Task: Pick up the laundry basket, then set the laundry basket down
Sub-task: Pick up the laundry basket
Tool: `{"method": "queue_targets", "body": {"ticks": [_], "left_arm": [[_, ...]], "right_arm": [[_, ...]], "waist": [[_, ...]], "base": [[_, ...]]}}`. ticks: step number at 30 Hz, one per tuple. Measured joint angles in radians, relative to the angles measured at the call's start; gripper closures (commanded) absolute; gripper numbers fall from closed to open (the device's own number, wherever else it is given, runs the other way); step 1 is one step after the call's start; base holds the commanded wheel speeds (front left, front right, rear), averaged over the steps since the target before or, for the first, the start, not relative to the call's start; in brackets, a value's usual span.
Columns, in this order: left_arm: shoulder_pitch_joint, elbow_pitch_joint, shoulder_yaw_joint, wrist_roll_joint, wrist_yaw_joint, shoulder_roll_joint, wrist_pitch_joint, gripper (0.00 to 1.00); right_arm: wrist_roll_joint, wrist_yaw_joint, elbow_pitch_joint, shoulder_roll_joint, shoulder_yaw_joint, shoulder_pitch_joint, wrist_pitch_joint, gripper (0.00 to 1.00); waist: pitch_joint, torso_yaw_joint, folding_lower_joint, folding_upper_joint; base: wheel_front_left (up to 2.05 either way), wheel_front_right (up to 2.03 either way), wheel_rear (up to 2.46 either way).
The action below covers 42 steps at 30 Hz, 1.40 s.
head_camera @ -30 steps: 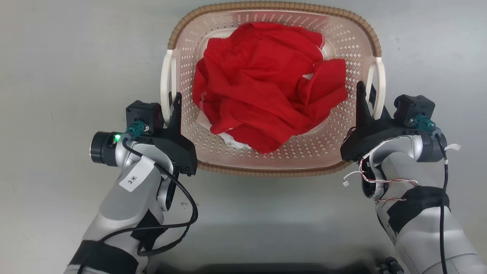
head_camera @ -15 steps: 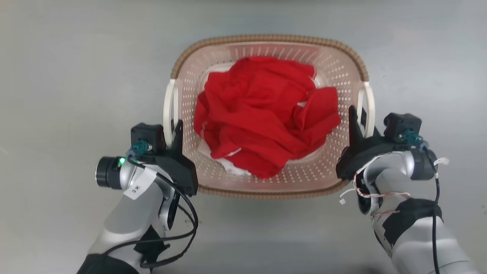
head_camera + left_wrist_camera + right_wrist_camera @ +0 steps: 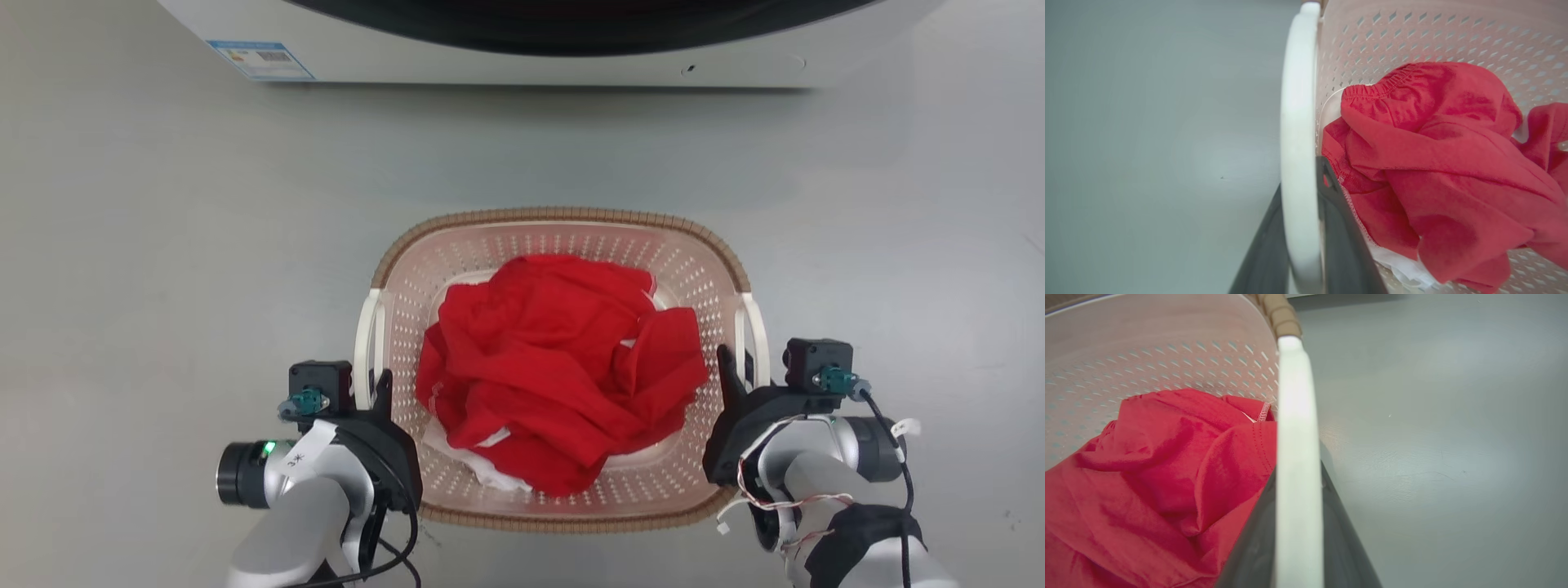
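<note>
Laundry basket (image 3: 563, 217) sits between the two claws, over grey floor (image 3: 163, 245), near side of the washing machine (image 3: 522, 61) and well apart from it; cannot tell if its base touches the floor. Left gripper (image 3: 371, 384) is clamped on the basket's left white handle (image 3: 365, 335), one finger inside the wall, the other outside. The left wrist view shows that handle (image 3: 1298, 134) pinched between the dark fingers (image 3: 1345, 249). Right gripper (image 3: 735, 361) is clamped the same way on the right white handle (image 3: 758, 335). The right wrist view has the handle (image 3: 1296, 457) running straight up between its fingers (image 3: 1249, 551). Basket holds a crumpled red garment (image 3: 555, 384) with an elastic waistband, piled mid-basket, and a bit of white cloth (image 3: 478, 475) pokes out under its near left side. Both forearms come up from the bottom edge of the head view, one at each near corner of the basket, fingers pointing toward the washer along the handles.
</note>
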Motion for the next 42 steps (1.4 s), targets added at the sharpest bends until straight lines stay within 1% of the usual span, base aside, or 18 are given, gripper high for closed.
{"method": "queue_targets", "body": {"ticks": [2, 11, 20, 23, 37, 42], "left_arm": [[0.034, 0.014, -0.004, -0.035, 0.000, -0.002, 0.017, 1.00], [0.129, 0.054, -0.033, -0.080, -0.009, -0.001, 0.078, 1.00], [0.222, 0.076, -0.067, -0.112, -0.011, 0.004, 0.115, 1.00], [0.249, 0.081, -0.081, -0.119, -0.018, 0.006, 0.127, 1.00], [0.383, 0.106, -0.123, -0.157, -0.018, 0.009, 0.167, 1.00], [0.394, 0.108, -0.131, -0.160, -0.018, 0.012, 0.173, 1.00]], "right_arm": [[0.033, 0.000, 0.007, 0.002, 0.035, 0.028, 0.029, 1.00], [0.132, -0.005, -0.009, 0.002, 0.135, 0.126, 0.114, 1.00], [0.230, -0.022, -0.040, -0.003, 0.225, 0.212, 0.180, 1.00], [0.255, -0.030, -0.044, -0.004, 0.249, 0.242, 0.194, 1.00], [0.364, -0.045, -0.049, -0.006, 0.350, 0.367, 0.250, 1.00], [0.394, -0.047, -0.049, -0.006, 0.371, 0.379, 0.260, 1.00]], "waist": [[-0.043, 0.001, 0.0000, 0.0000], [-0.175, 0.003, -0.0001, -0.0001], [-0.308, -0.005, -0.0001, -0.0001], [-0.352, -0.009, -0.0002, -0.0001], [-0.558, -0.020, -0.0001, -0.0001], [-0.613, -0.022, 0.0000, 0.0000]], "base": [[0.00, 0.00, 0.00], [0.00, 0.00, 0.00], [0.00, 0.00, 0.00], [0.00, 0.00, 0.00], [0.00, 0.00, 0.00], [0.00, 0.00, 0.00]]}}
